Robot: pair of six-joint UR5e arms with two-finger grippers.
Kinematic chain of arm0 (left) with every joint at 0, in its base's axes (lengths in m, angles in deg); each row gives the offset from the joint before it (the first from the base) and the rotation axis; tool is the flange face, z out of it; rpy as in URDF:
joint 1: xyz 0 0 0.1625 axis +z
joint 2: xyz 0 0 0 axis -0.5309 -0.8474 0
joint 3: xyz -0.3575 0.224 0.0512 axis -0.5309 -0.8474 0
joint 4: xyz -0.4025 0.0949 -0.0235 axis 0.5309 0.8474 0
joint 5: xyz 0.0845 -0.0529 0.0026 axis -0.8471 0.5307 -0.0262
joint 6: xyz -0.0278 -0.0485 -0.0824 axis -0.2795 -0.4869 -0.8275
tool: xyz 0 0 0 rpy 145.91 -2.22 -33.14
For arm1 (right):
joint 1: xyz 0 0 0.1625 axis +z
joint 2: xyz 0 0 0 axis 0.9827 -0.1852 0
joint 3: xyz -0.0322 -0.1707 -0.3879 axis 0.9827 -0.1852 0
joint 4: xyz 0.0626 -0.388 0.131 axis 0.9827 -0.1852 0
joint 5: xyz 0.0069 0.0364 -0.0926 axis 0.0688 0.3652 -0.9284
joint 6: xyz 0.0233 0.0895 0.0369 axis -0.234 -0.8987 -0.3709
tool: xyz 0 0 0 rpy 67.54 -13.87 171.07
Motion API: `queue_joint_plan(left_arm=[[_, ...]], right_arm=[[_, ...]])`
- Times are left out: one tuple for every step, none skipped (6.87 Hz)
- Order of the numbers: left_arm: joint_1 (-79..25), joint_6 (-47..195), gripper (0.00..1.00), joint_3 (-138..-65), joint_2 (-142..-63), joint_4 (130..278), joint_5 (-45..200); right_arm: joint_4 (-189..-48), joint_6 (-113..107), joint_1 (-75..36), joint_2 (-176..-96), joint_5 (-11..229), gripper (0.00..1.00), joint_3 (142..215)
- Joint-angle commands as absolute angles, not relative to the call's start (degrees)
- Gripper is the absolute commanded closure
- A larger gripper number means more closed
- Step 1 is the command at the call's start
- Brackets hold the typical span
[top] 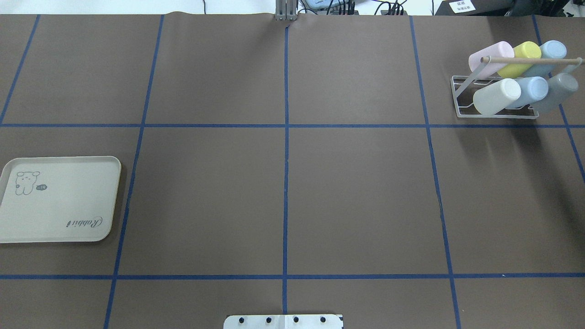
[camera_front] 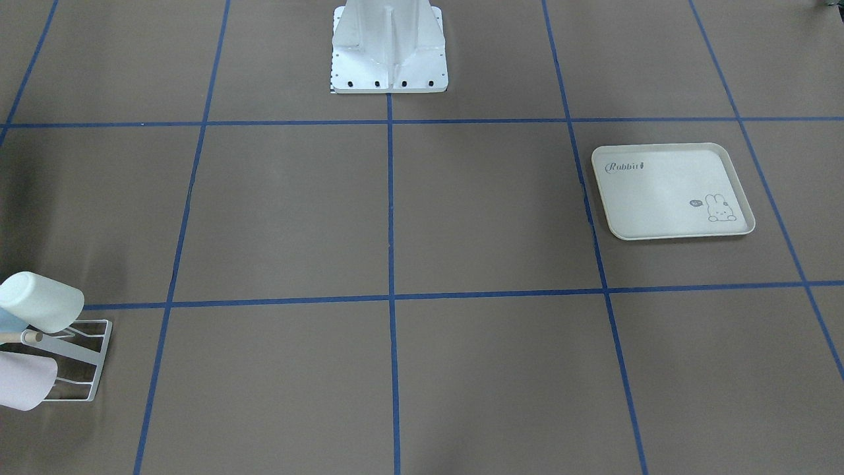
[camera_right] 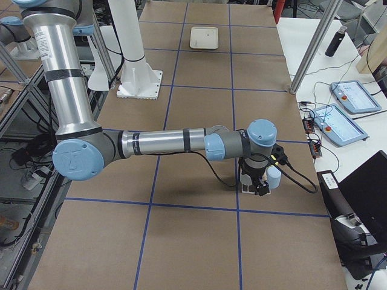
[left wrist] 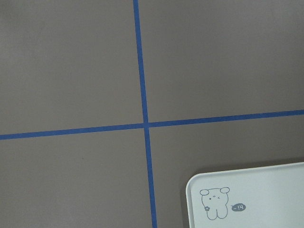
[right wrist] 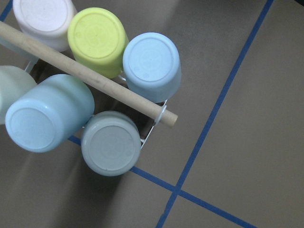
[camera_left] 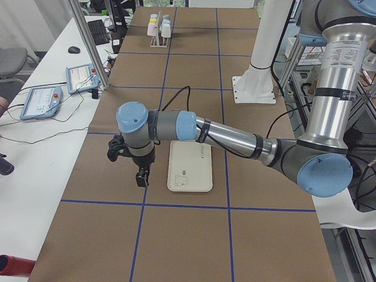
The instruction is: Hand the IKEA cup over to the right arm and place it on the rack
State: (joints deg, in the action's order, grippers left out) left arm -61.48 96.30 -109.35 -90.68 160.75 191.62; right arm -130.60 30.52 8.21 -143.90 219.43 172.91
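The white wire rack (top: pixel 457 98) with a wooden dowel (top: pixel 530 60) stands at the far right of the table. Several cups sit on its prongs: pink (top: pixel 491 52), yellow (top: pixel 521 52), light blue (top: pixel 550 50), cream (top: pixel 496 96), pale blue (top: pixel 530 89) and grey (top: pixel 560 89). The right wrist view looks down on the cup bottoms, with the grey cup (right wrist: pixel 110 143) nearest. My right gripper (camera_right: pixel 257 184) hovers over the rack; I cannot tell if it is open or shut. My left gripper (camera_left: pixel 141 176) hangs beside the tray; its state is unclear too.
The cream rabbit-print tray (top: pixel 59 198) lies empty at the left side of the table, also in the left wrist view (left wrist: pixel 256 199). The robot's base plate (camera_front: pixel 389 72) is at the table's near middle. Blue tape lines grid the brown table.
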Motion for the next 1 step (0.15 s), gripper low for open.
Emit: queue_joint_plan(left_arm=[[-61.4, 96.1, 0.0, -111.3, -90.4, 160.6, 191.3]], right_arm=[[-141.8, 30.5, 8.2, -144.1, 219.0, 0.0, 180.2]])
